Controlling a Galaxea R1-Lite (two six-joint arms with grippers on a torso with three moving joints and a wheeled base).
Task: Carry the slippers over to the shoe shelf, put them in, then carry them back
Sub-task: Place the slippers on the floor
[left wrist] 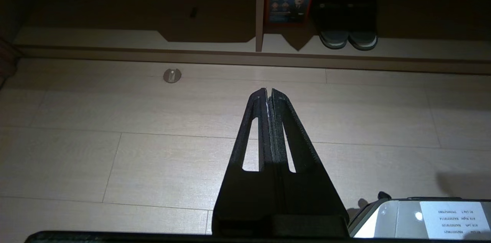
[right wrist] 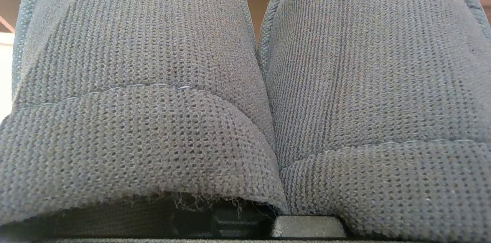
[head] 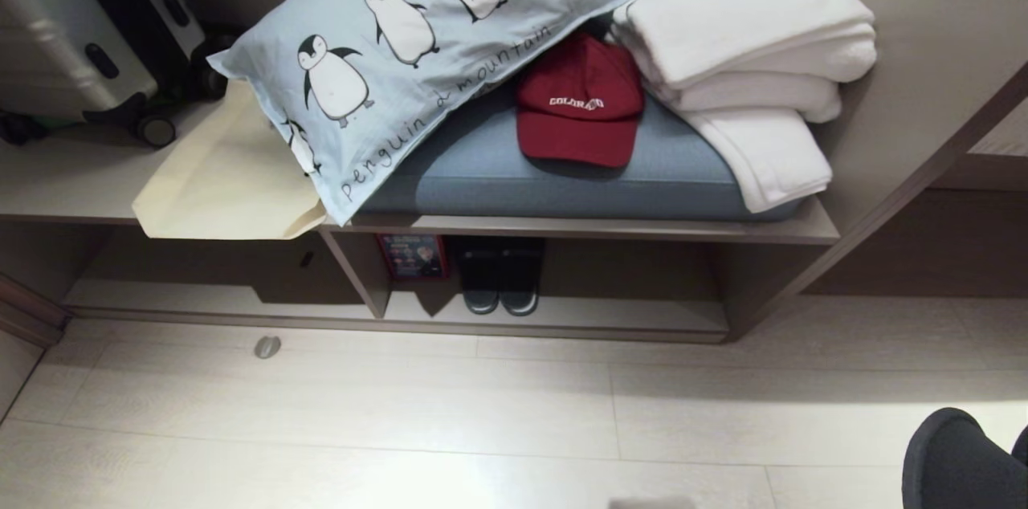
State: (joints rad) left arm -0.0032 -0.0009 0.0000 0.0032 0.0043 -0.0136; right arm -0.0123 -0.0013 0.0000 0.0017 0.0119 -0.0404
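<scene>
Wide bare floor (head: pixel 401 413) lies in front of the shoe shelf (head: pixel 562 316), open right up to the shelf's thin raised base, with only a small round metal stud (head: pixel 267 347) set in the boards near that base. Inside the shelf, just right of the upright divider (head: pixel 357 272), a red-framed poster card (head: pixel 412 255) leans at the back, and beside it a dark pair with pale-edged soles (head: pixel 499 276) sits toes outward, filling the near part of that bay. The rest of the bay to their right is open. On the worktop above the shelf: a penguin pillow (head: pixel 401 51), a red cap (head: pixel 580 99), folded white towels (head: pixel 747 51), a suitcase (head: pixel 80 27).

The slippers (right wrist: pixel 245 93) ride side by side in the right hand, well short of the shelf, toes and long axes pointing toward it; one toe (head: pixel 956 461) shows at the head view's lower right corner. That hand is clamped tight on them. The left hand (left wrist: pixel 268 91) hangs over the floor before the shelf, fingers pressed together, holding nothing.
</scene>
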